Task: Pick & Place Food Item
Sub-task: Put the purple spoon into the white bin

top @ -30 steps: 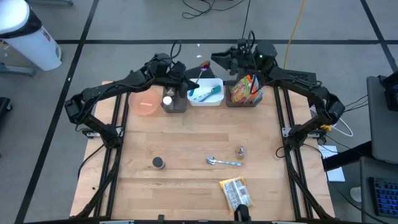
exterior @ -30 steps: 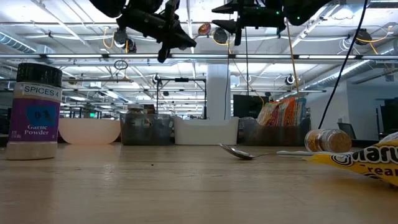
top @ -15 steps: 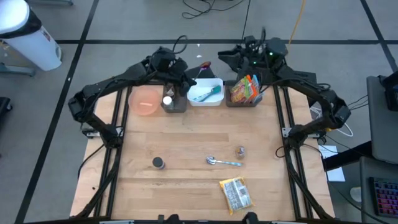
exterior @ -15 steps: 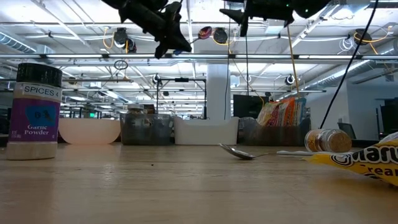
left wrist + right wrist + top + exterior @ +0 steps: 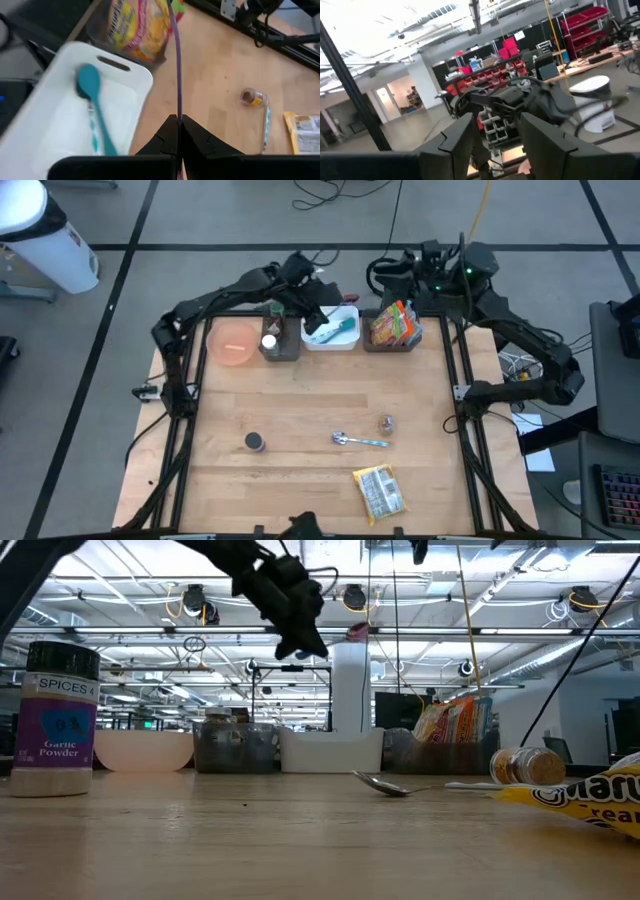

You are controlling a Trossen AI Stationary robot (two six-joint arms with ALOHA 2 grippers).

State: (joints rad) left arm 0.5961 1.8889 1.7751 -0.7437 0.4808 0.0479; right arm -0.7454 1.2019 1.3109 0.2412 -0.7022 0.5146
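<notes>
In the high view the snack packet [image 5: 380, 491] lies at the front of the worktop [image 5: 300, 405], its long axis about front-to-back, well apart from both arms, though the right gripper [image 5: 380, 273] is on its side. The left gripper [image 5: 316, 312] has moved over the white bin [image 5: 351, 341]. In the left wrist view the fingers [image 5: 162, 137] are closed on a thin purple handle [image 5: 178, 75]; in the right wrist view the right fingers [image 5: 457, 142] stand apart, empty.

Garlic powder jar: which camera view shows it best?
Low view: the garlic powder jar stands upright at the near left with its label readable. High view shows only its dark lid from above. Neither wrist view shows it.
</notes>
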